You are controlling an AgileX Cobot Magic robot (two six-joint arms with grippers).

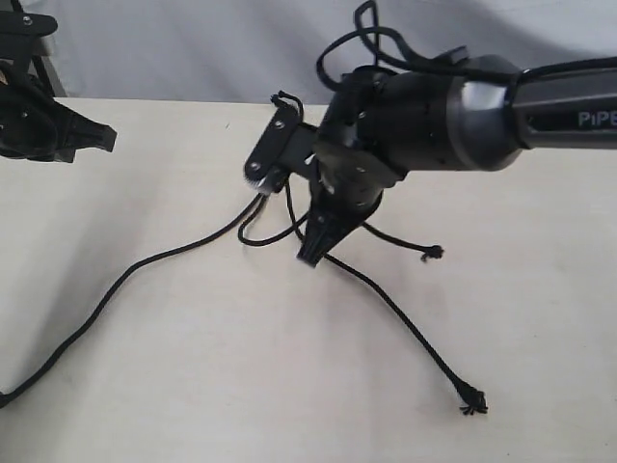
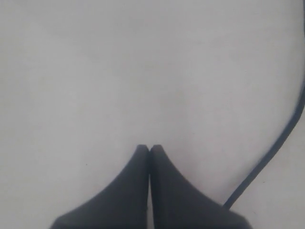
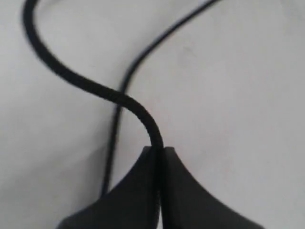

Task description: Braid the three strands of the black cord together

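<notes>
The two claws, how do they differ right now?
The right claw is shut on one black strand; the left claw is shut on nothing. The right claw sits over the table's middle, the left claw near its left edge. Both are closed.

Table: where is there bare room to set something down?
Bare beige tabletop lies between the long left black rope strand and the long right strand, and right of it. Crowded under the black right gripper, where they bunch.

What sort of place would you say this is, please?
Probably a robotics test bench: a plain pale tabletop, the left gripper and right gripper over it, and a black cord.
</notes>
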